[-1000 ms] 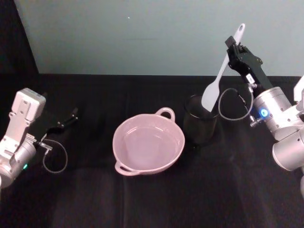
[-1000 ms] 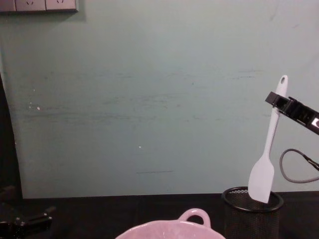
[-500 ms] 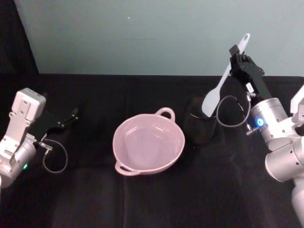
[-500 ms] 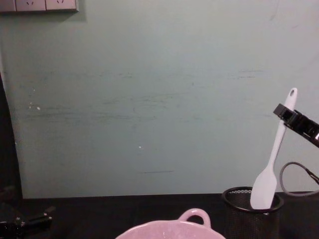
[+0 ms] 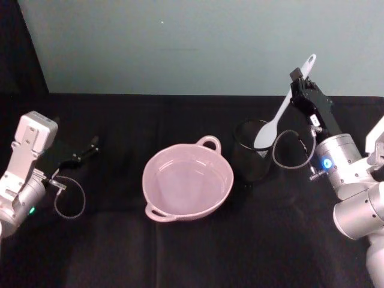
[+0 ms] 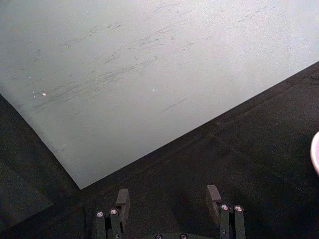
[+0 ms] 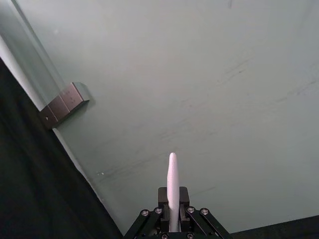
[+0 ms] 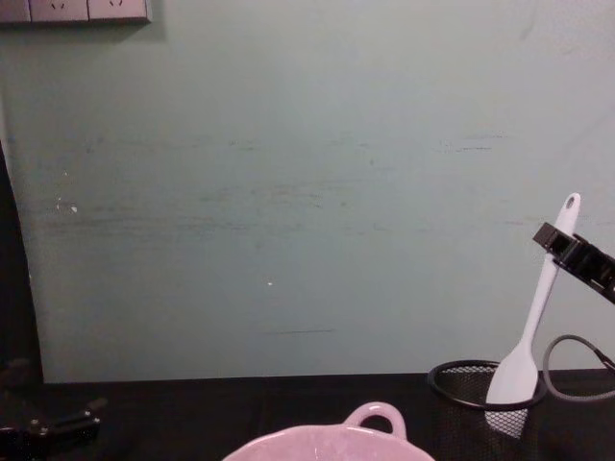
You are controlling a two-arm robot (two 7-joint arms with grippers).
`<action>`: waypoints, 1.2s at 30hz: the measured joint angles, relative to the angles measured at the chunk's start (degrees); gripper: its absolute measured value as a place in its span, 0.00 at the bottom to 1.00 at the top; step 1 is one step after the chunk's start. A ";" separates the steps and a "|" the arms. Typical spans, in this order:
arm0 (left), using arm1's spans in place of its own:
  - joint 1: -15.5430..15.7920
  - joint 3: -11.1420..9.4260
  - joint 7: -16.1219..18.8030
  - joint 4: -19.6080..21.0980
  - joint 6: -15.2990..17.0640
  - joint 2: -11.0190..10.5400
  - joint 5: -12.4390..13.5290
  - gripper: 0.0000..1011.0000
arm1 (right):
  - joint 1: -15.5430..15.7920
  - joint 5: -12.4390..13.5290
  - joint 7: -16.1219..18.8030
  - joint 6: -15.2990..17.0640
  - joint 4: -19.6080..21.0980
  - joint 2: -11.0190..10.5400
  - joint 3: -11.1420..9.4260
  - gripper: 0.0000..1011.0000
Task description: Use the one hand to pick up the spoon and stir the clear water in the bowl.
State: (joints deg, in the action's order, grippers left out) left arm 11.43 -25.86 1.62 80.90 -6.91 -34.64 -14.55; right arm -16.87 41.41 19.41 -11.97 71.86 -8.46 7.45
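One black table [image 5: 180,258] carries everything before me, with a pale green wall [image 5: 180,48] behind it. The pink bowl [image 5: 180,218] sits near the middle of the table with clear water in it, one loop handle on its far rim and another on its near-left rim. Just beside it, on my right, stands the black mesh cup [image 5: 252,168], close to the bowl but not touching it.

The white spoon [image 5: 280,111] leans in that cup. Its blade's lower end is below the rim and shows through the mesh in the chest view, and its handle slants up and away to my right, the holed tip topmost. I cannot tell whether the blade reaches the cup's bottom.

My right pincer [image 5: 297,79] is raised above and behind the cup, its fingers pressed onto the upper handle just under the tip. The right wrist view shows the handle held between them with the tip standing clear beyond.

My left pincer [image 6: 169,199] rests low at the table's far left, well apart from the bowl, its fingers spread wide with nothing between them.
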 joint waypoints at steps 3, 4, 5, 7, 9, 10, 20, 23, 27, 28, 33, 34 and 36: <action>0.00 0.00 0.00 0.00 0.00 0.00 0.00 1.00 | 0.45 0.14 0.03 0.31 0.37 0.11 -0.31 0.11; 0.00 0.00 0.00 0.00 0.00 0.00 0.00 1.00 | 0.54 0.18 0.03 0.39 0.46 0.14 -0.38 0.11; 0.00 0.00 0.00 0.00 0.00 0.00 0.00 1.00 | 0.73 0.30 0.03 0.52 0.60 0.18 -0.52 0.11; 0.00 0.00 0.00 0.00 0.00 0.00 0.00 1.00 | 0.90 0.47 0.04 0.68 0.70 0.21 -0.63 0.11; 0.00 0.00 0.00 0.00 0.00 0.00 0.00 1.00 | 1.18 0.68 0.09 0.99 0.79 0.22 -0.75 0.11; 0.00 0.00 0.00 0.00 0.00 0.00 0.00 1.00 | 1.27 0.74 0.12 1.09 0.80 0.22 -0.76 0.11; 0.00 0.00 0.00 0.00 0.00 0.00 0.00 1.00 | 1.66 1.33 0.81 1.65 0.50 -0.06 -0.75 0.11; 0.00 0.00 0.00 0.00 0.00 0.00 0.00 1.00 | 1.68 1.39 0.83 1.78 0.34 -0.12 -0.70 0.11; 0.00 0.00 0.00 0.00 0.00 0.00 0.00 1.00 | 1.77 1.37 0.81 2.03 0.15 -0.17 -0.49 0.11; 0.00 0.00 0.00 0.00 0.00 0.00 0.00 1.00 | 1.80 1.36 0.80 2.09 0.09 -0.18 -0.41 0.11; 0.00 0.00 0.00 0.00 0.00 0.00 0.00 1.00 | 1.82 1.18 0.70 2.18 -0.21 -0.17 -0.18 0.11; 0.00 0.00 0.00 0.00 0.00 0.00 0.00 1.00 | 1.74 1.00 0.55 2.13 -0.36 -0.15 -0.11 0.11; 0.00 0.00 0.00 0.00 0.00 0.00 0.00 1.00 | 1.66 0.85 0.45 2.10 -0.48 -0.14 -0.05 0.11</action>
State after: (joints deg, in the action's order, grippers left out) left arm 11.43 -25.86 1.62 80.90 -6.91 -34.65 -14.55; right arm -15.21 42.26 19.86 -9.87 71.37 -8.60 7.40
